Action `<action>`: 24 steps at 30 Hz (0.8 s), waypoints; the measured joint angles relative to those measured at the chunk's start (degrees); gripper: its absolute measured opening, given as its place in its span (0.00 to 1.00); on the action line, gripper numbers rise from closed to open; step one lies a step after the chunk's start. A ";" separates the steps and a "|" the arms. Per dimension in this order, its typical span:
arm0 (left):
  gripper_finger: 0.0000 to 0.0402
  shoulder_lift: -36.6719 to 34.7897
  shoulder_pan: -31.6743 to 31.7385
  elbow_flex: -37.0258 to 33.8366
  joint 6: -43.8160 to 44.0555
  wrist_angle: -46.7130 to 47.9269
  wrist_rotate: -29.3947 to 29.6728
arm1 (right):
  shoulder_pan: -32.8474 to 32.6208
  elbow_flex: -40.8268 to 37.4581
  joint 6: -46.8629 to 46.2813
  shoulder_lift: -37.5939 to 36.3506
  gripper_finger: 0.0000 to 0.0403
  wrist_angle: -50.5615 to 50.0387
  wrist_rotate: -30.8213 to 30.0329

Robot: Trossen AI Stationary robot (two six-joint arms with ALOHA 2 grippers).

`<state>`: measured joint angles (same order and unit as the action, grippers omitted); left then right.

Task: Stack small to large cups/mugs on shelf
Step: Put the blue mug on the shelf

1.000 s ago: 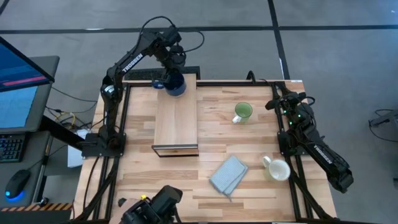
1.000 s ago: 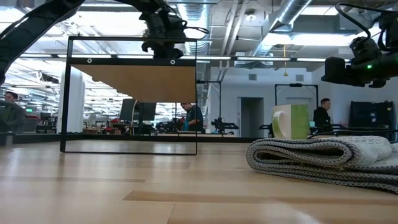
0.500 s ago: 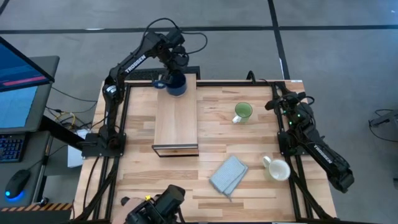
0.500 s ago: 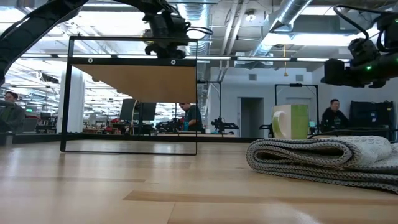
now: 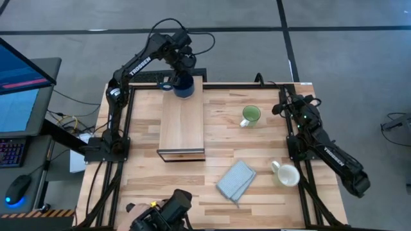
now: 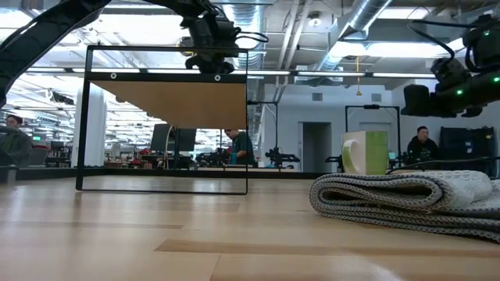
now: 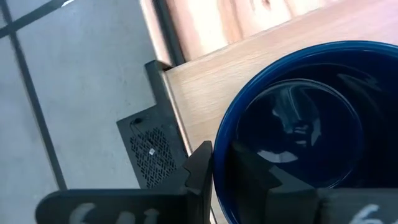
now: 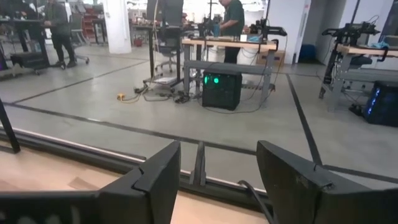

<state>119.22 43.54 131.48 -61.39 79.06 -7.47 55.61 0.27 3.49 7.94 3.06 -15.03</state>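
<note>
The dark blue mug (image 5: pixel 185 86) stands upright on the far end of the light-wood shelf (image 5: pixel 182 125), its handle toward the table's left. My left gripper (image 5: pixel 180 73) reaches down onto the mug from the far side and is shut on its rim. The light green mug (image 5: pixel 250 115) stands on the table to the right of the shelf. The white mug (image 5: pixel 286 174) stands near the right edge. My right gripper (image 8: pixel 221 180) is open at the table's right edge, pointing level at the room, with nothing between its fingers. My left gripper pinches the blue mug's wall at the rim (image 7: pixel 221 163), one finger outside (image 7: pixel 199 171) and one inside (image 7: pixel 252 177) the hollow. The fingers slant down from the table's far side. The mug stands upright with its base on the shelf top.
A folded grey-blue cloth (image 5: pixel 236 180) lies on the table in front of the shelf, between it and the white mug. The shelf's dark open end (image 5: pixel 181 154) faces the near edge. People and desks show in the room beyond the table.
My right arm has tipped a little at the table's right edge, and its gripper has stayed open. The blue mug has stayed on the shelf's far end, still in my left gripper.
</note>
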 joint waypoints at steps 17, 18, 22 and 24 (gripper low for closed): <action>0.10 0.00 -1.24 0.00 -2.95 -0.65 1.16 | 0.01 0.00 0.04 0.27 0.58 2.55 -0.04; 0.10 0.00 -1.47 0.00 -4.10 -0.51 1.08 | 0.00 0.00 0.02 0.27 0.58 2.55 -0.04; 0.10 0.00 -2.06 0.00 -5.94 -0.57 1.04 | 0.00 0.00 0.02 0.27 0.58 2.55 -0.04; 0.10 0.00 -2.16 0.00 -5.66 -0.62 1.06 | 0.02 0.00 0.02 0.27 0.58 2.55 -0.04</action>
<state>119.22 41.38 131.48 -67.04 78.44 -6.42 55.64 0.27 3.51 8.21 5.61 -15.07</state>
